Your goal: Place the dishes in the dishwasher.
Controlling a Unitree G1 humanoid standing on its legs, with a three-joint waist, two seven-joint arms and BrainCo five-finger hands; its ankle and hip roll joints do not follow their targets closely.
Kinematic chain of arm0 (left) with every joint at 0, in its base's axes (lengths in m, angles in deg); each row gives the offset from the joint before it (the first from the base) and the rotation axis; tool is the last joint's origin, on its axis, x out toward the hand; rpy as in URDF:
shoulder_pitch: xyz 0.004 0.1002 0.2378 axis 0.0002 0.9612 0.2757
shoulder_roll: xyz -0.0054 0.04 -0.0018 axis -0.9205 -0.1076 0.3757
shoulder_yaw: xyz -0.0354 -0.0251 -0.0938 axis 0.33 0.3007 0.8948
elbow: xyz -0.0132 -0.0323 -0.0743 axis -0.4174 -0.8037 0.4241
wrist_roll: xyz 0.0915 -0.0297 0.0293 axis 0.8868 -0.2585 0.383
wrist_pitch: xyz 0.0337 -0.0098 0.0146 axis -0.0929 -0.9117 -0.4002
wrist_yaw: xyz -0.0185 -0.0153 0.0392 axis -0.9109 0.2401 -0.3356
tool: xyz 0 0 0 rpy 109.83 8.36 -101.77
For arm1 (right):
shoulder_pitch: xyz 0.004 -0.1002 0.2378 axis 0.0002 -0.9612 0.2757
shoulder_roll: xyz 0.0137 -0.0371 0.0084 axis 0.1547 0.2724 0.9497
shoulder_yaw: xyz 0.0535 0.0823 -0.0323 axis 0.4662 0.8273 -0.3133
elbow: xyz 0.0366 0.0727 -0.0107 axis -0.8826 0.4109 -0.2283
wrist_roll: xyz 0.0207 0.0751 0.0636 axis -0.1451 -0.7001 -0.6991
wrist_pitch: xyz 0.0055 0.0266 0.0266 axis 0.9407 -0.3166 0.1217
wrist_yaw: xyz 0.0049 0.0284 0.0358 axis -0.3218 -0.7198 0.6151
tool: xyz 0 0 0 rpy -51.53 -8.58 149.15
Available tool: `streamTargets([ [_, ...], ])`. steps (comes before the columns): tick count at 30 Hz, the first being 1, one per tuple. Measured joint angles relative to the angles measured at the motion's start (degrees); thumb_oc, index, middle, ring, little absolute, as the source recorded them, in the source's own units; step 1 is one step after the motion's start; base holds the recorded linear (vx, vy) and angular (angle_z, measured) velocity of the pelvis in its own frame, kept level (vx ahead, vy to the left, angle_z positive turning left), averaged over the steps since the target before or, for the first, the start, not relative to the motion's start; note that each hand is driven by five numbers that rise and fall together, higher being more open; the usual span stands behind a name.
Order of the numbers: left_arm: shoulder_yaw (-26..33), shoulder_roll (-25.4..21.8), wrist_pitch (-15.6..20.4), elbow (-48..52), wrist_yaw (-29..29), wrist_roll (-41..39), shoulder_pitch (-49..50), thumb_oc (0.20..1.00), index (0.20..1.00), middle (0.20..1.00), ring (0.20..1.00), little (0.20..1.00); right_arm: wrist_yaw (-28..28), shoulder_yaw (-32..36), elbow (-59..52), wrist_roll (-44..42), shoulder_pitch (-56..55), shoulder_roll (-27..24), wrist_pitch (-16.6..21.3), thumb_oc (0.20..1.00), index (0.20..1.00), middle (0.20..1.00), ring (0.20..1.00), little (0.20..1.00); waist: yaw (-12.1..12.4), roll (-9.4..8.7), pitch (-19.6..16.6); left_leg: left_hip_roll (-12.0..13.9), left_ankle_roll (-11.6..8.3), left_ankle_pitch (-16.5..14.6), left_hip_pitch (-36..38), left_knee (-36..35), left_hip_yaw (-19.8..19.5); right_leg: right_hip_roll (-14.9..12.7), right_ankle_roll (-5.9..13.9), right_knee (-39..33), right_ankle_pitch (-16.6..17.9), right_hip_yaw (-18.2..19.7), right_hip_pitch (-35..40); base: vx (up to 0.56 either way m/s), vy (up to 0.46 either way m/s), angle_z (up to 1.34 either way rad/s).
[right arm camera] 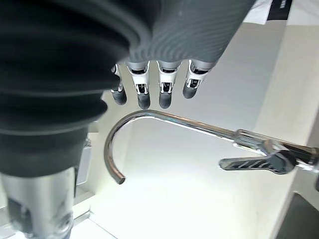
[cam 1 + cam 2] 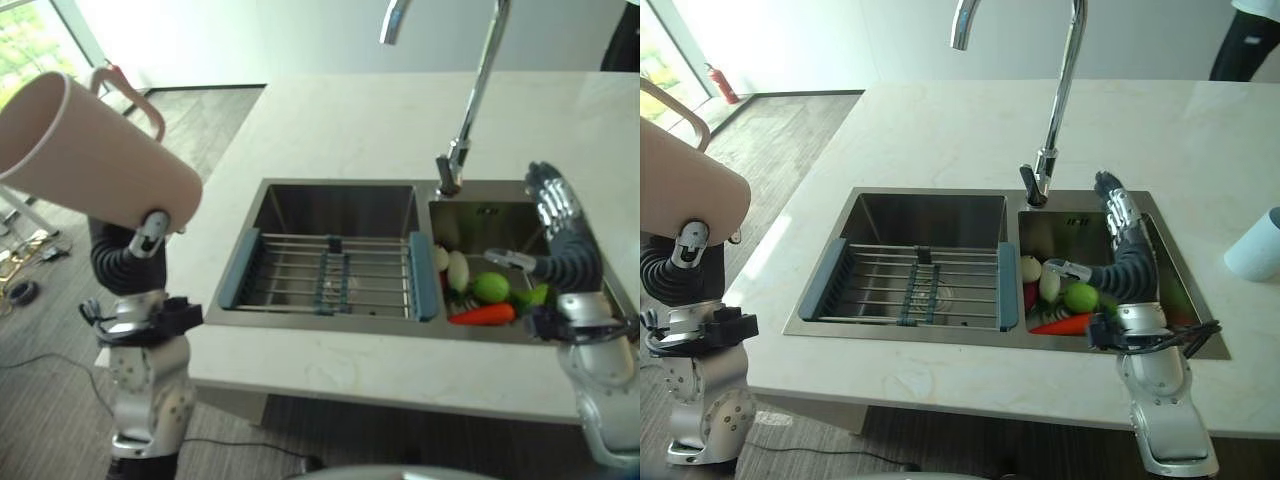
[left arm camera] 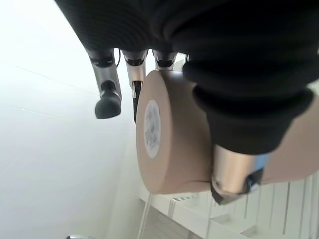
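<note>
My left hand [image 2: 151, 230] is raised at the left, off the counter's edge, shut on a large beige cup [image 2: 95, 150]. The cup lies tilted, with its open mouth towards the upper left. In the left wrist view its flat base [image 3: 152, 129] faces the camera, with the thumb [image 3: 234, 174] on one side and the fingers [image 3: 107, 99] on the other. My right hand [image 2: 555, 205] hovers open over the right sink basin, its fingers [image 1: 144, 84] straight and holding nothing.
A double sink [image 2: 330, 185] sits in the white counter, with a wire drying rack [image 2: 330, 275] across the left basin. A carrot [image 2: 482, 315], a green fruit [image 2: 490, 287] and other produce lie in the right basin. A tall faucet [image 2: 470, 110] rises behind. A pale cup [image 2: 1255, 245] stands far right.
</note>
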Motion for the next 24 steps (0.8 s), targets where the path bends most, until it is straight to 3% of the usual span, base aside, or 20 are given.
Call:
streamTargets([
  [1, -1.2, 0.0, 0.0, -0.4, -0.7, -0.4, -3.3, 0.2, 0.2, 0.2, 0.2, 0.2, -0.4, 0.8, -0.5, 0.4, 0.0, -1.0, 1.0, 1.0, 1.0, 1.0, 1.0, 1.0, -1.2, -2.16, 0.5, -0.9, -7.36, 3.4, -1.6, -0.5, 0.5, -2.6, -1.38, -0.6, 0.5, -2.8, -1.4, -0.24, 0.24, 0.93],
  [2, -1.3, -0.5, 0.3, -0.6, -1.6, -0.6, -6.9, 0.2, 0.2, 0.2, 0.2, 0.2, -0.4, 2.0, -1.0, 0.4, 0.5, -1.5, 1.3, 1.0, 1.0, 1.0, 1.0, 1.0, -1.4, -5.23, 2.6, -1.7, -1.83, -0.7, -4.6, 9.3, 6.5, -5.8, -1.02, -0.4, 1.6, -5.2, -1.9, -0.25, 0.329, 0.95],
  [3, -1.3, -0.9, 0.8, -0.7, -2.2, -0.7, -7.5, 0.2, 0.2, 0.2, 0.2, 0.2, -0.5, 3.0, -1.3, 0.3, 0.6, -1.4, 1.3, 1.0, 1.0, 1.0, 1.0, 1.0, -1.3, -7.3, 3.3, -0.9, 2.96, -5.6, -5.3, 20.8, 9.7, -7.4, -1.09, -0.1, 1.9, -6.1, -1.6, -0.21, 0.357, 0.71],
  [4, -1.2, -0.9, 0.9, -0.9, -2.3, -1.1, -7.3, 0.2, 0.2, 0.2, 0.2, 0.2, -0.7, 4.5, -1.8, 0.2, 0.6, -1.4, 1.8, 1.0, 1.0, 1.0, 1.0, 1.0, -2.3, -6.62, 3.3, 1.1, 2.87, -8.8, -3.1, 24.5, 10.2, -7.2, -0.78, -0.1, 1.9, -7.7, -0.5, -0.22, 0.391, 0.71],
  [5, -1.4, -0.7, 0.9, -1.8, -2.8, -1.2, -7.5, 0.2, 0.2, 0.2, 0.2, 0.2, -0.9, 6.0, -2.0, -0.2, 0.6, -1.1, 2.1, 1.0, 1.0, 1.0, 1.0, 1.0, -4.1, -5.21, 3.3, 2.7, 1.63, -10.3, 1.4, 21.2, 11.4, -6.7, -0.72, 0.0, 2.0, -9.3, 0.7, -0.24, 0.463, 0.93],
  [7, -1.7, -0.7, 0.8, -4.4, -4.2, -1.2, -8.8, 0.2, 0.2, 0.2, 0.2, 0.2, -1.3, 8.5, -2.1, -0.4, 0.6, -1.1, 2.4, 1.0, 1.0, 1.0, 1.0, 1.0, -7.0, -1.15, 3.0, 2.7, 1.87, -10.0, 7.8, 8.0, 14.7, -6.4, -0.24, 1.7, 2.3, -9.2, 0.9, -0.22, 0.458, 1.11],
  [8, -1.9, -0.7, 0.5, -5.6, -4.4, -1.2, -9.2, 0.2, 0.2, 0.2, 0.2, 0.2, -1.6, 9.0, -2.2, -0.7, 0.7, -1.1, 2.3, 1.0, 1.0, 1.0, 1.0, 1.0, -7.5, 1.02, 2.9, 1.9, 4.11, -7.4, 9.1, 2.6, 15.1, -6.4, 0.52, 3.7, 2.5, -9.1, -0.1, -0.19, 0.396, 0.99],
  [9, -2.0, -0.7, 0.5, -5.3, -4.5, -1.5, -9.0, 0.2, 0.2, 0.2, 0.2, 0.2, -2.0, 8.5, -2.2, -0.8, 0.7, -0.8, 2.3, 1.0, 1.0, 1.0, 1.0, 1.0, -7.3, 1.52, 2.8, 0.3, 3.26, -7.0, 10.1, -0.6, 14.5, -7.4, 1.58, 5.8, 1.8, -8.8, -1.5, -0.19, 0.381, 0.86],
  [11, -2.5, -0.7, 0.3, -4.6, -4.3, -1.6, -8.3, 0.2, 0.2, 0.2, 0.2, 0.2, -1.9, 6.7, -1.8, -0.6, 0.1, 2.3, 2.2, 1.0, 1.0, 1.0, 1.0, 1.0, -4.8, -1.45, 2.5, -4.9, 5.11, -6.6, 8.0, -0.6, 11.3, -13.4, 2.15, 9.2, 1.9, -6.6, -3.9, -0.23, 0.501, 0.87],
  [12, -2.3, -0.9, -0.2, -4.0, -4.2, -1.6, -8.2, 0.2, 0.2, 0.2, 0.2, 0.2, -1.7, 5.3, -1.7, 0.3, -0.2, 5.7, 2.2, 1.0, 1.0, 1.0, 1.0, 1.0, -2.9, -3.11, 2.0, -7.9, 7.26, -6.4, 6.7, -0.6, 9.1, -16.4, 4.33, 10.8, 3.7, -5.6, -5.5, -0.21, 0.551, 0.86],
  [13, -2.0, -1.0, -0.8, -3.6, -3.9, -1.6, -8.0, 0.2, 0.2, 0.2, 0.2, 0.2, -1.5, 5.0, -2.0, 0.9, -0.4, 7.4, 2.2, 1.0, 1.0, 1.0, 1.0, 1.0, -1.9, -3.58, 2.0, -9.1, 8.24, -6.2, 6.2, -0.6, 8.0, -18.2, 6.56, 12.1, 5.6, -5.9, -5.9, -0.19, 0.565, 0.92],
  [14, -1.7, -1.9, -1.6, -2.8, -3.1, -1.5, -7.5, 0.2, 0.2, 0.2, 0.2, 0.2, -1.0, 3.3, -1.6, 2.4, -0.1, 8.3, 2.2, 1.0, 1.0, 1.0, 1.0, 1.0, -1.2, -3.45, 2.1, -10.0, 9.79, -6.0, 6.0, -0.6, 6.5, -18.5, 6.35, 12.8, 5.7, -5.9, -6.3, -0.11, 0.393, 0.59],
  [16, -1.8, -2.5, -2.0, -2.5, -2.2, -1.2, -7.6, 0.2, 0.2, 0.2, 0.2, 0.2, -0.7, 2.0, -1.7, 4.0, 0.1, 8.4, 2.2, 1.0, 1.0, 1.0, 1.0, 1.0, -0.2, -3.91, 1.9, -10.2, 10.24, -5.9, 5.9, -0.6, 5.2, -16.7, 6.02, 11.2, 5.9, -6.9, -5.4, -0.09, 0.278, 0.5],
  [19, -2.3, -2.4, -3.5, -2.5, -1.2, -0.9, -7.4, 0.2, 0.2, 0.2, 0.2, 0.2, -0.7, 1.1, -1.6, 4.5, -0.3, 8.3, 2.3, 1.0, 1.0, 1.0, 1.0, 1.0, -0.2, -3.86, 1.9, -9.9, 10.93, -5.5, 5.8, -0.6, 1.0, -15.2, 6.08, 12.1, 4.5, -4.1, -4.3, -0.02, 0.133, 0.66],
  [21, -2.7, -1.6, -4.1, -2.9, -1.7, -0.9, -7.4, 0.2, 0.2, 0.2, 0.2, 0.2, -1.3, 1.4, -1.6, 5.0, -1.1, 7.9, 2.4, 1.0, 1.0, 1.0, 1.0, 1.0, -1.6, -3.48, 1.9, -8.5, 10.97, -5.0, 5.8, -0.6, -4.1, -9.5, 4.59, 12.3, -1.9, 3.4, -2.9, -0.03, 0.076, 1.06],
  [22, -2.9, -1.6, -4.1, -3.1, -2.0, -0.9, -7.3, 0.2, 0.2, 0.2, 0.2, 0.2, -1.4, 1.5, -1.6, 5.3, -1.2, 7.3, 2.4, 1.0, 1.0, 1.0, 1.0, 1.0, -2.0, -3.33, 2.0, -7.7, 10.69, -4.7, 5.8, -0.6, -5.7, -6.8, 3.54, 12.9, -3.4, 5.6, -3.0, -0.02, 0.048, 1.49],
  [23, -4.0, -0.9, -4.2, -3.4, -2.6, -1.2, -7.4, 0.2, 0.2, 0.2, 0.2, 0.2, -2.5, 2.1, -1.7, 5.3, -1.6, 6.4, 2.4, 1.0, 1.0, 1.0, 1.0, 1.0, -2.2, -3.24, 1.9, -7.0, 10.33, -4.4, 5.8, -0.6, -10.0, -1.5, 2.31, 13.7, -5.8, 11.2, -2.8, -0.01, 0.02, 1.62],
  [24, -5.4, -0.4, -4.2, -3.3, -3.1, -1.1, -7.1, 0.2, 0.2, 0.2, 0.2, 0.2, -3.1, 3.3, -1.7, 5.1, -2.2, 5.7, 2.6, 1.0, 1.0, 1.0, 1.0, 1.0, -2.5, -3.48, 1.8, -7.0, 10.17, -4.1, 5.8, -0.6, -12.5, 1.1, 2.0, 13.6, -6.8, 14.6, -2.8, 0.02, -0.014, 1.78],
])
